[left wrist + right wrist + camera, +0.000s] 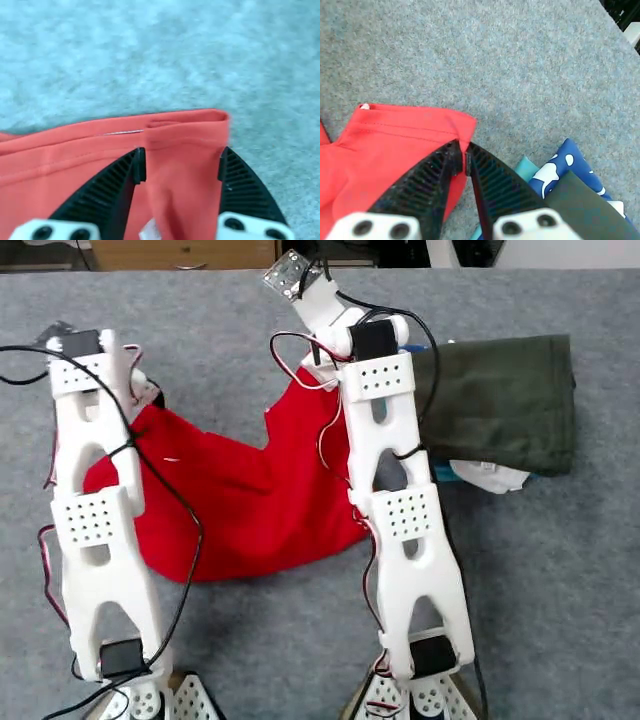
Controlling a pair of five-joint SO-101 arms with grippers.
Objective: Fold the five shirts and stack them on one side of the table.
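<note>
**Getting Ready to Fold**

The left gripper (181, 160), near ten o'clock, is spread wide around an edge of the red shirt (250, 510). The right gripper (465, 155) pinches another corner, likely to fold it. The folded shirts (500, 400) wait at two o'clock.

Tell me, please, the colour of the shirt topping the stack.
Dark olive green folded shirt; high view.

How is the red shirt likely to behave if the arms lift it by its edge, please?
Probably floppy: the red shirt lies limp and curved, so it should sag between grips. Likely light, since its hem looks thin. It may drag on the fuzzy grey table rather than slide.
</note>
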